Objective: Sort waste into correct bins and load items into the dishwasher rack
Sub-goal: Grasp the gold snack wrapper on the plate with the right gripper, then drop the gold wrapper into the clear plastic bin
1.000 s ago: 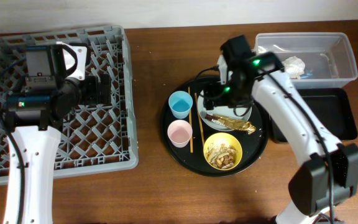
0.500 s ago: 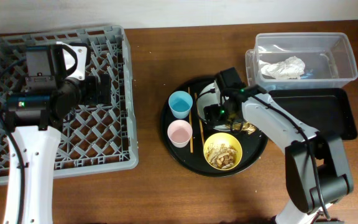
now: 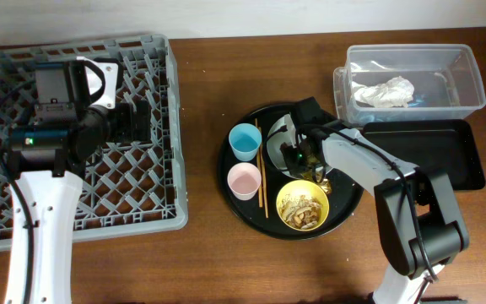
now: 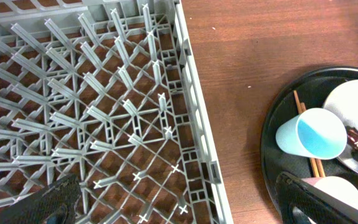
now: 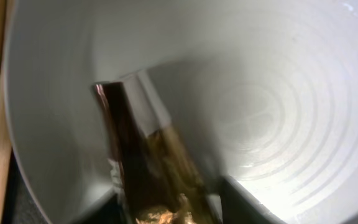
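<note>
My right gripper (image 3: 304, 160) is down on the pale grey plate (image 3: 281, 135), its fingers closed on either side of the brown-and-gold snack wrapper (image 5: 148, 168). In the right wrist view the wrapper lies on the plate (image 5: 260, 93) and runs down between the jaws. Beside the plate lie the chopsticks (image 3: 263, 169), and a blue cup (image 3: 245, 140), a pink cup (image 3: 244, 180) and a yellow bowl (image 3: 303, 204) of food scraps stand nearby. My left gripper (image 4: 185, 205) hangs open over the right edge of the dishwasher rack (image 3: 172, 101), holding nothing.
All the dishes sit on a round black tray (image 3: 226, 169). A clear tub (image 3: 471, 76) at the back right holds crumpled white tissue (image 3: 382, 91). A shallow black rectangular tray (image 3: 445, 152) lies just in front of it.
My right arm dropped onto the plate and closed its jaws around the snack wrapper. The left arm has not moved.
</note>
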Robot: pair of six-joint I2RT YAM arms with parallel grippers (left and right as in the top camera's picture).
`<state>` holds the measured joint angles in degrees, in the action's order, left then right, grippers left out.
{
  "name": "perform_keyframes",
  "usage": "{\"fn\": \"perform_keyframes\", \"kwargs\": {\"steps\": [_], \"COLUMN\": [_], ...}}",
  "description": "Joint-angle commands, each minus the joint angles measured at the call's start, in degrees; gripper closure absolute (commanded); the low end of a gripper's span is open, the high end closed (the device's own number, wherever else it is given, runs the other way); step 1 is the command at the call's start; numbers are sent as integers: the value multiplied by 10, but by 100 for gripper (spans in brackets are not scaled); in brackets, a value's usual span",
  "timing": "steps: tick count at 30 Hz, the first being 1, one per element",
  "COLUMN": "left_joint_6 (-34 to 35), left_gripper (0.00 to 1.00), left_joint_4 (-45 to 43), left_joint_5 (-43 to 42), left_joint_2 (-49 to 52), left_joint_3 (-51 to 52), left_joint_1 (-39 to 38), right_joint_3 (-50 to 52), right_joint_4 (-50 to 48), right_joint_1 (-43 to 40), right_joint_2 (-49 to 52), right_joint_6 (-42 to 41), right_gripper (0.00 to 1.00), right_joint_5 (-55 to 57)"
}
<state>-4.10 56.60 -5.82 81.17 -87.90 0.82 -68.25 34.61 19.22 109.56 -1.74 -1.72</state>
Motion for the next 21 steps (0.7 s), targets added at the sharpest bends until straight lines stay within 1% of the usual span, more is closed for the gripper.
{"fn": "perform_keyframes", "kwargs": {"steps": [1, 2, 5, 10, 12, 14, 17, 19, 21], "left_joint_6": [-7, -7, -7, -7, -7, -7, -7, -7, -7], "left_gripper": [1, 1, 1, 1, 1, 1, 1, 1, 1], "left_joint_4": [1, 1, 1, 1, 1, 1, 1, 1, 1], "left_joint_5": [-4, -4, -4, -4, -4, -4, -4, -4, -4], "left_joint_2": [4, 4, 4, 4, 4, 4, 4, 4, 4], "left_joint_3": [-12, -12, -12, -12, -12, -12, -12, -12, -12], "left_joint_1": [1, 1, 1, 1, 1, 1, 1, 1, 1], "right_joint_3": [6, 1, -57, -250, -332, -377, -380, -380, -379], "right_joint_4": [3, 7, 58, 197, 229, 228, 172, 135, 85], "right_joint_1": [3, 3, 1, -29, -64, -109, -192, -229, -254], "right_joint_2": [16, 14, -6, -60, -73, -74, -61, -34, 9], "right_joint_6": [0, -2, -22, -52, -78, -109, -206, -264, -278], "right_gripper": [90, 96, 96, 96, 96, 96, 96, 96, 96], "right_joint_5": [-4, -4, -10, -5, 33, 83, 150, 176, 176]}}
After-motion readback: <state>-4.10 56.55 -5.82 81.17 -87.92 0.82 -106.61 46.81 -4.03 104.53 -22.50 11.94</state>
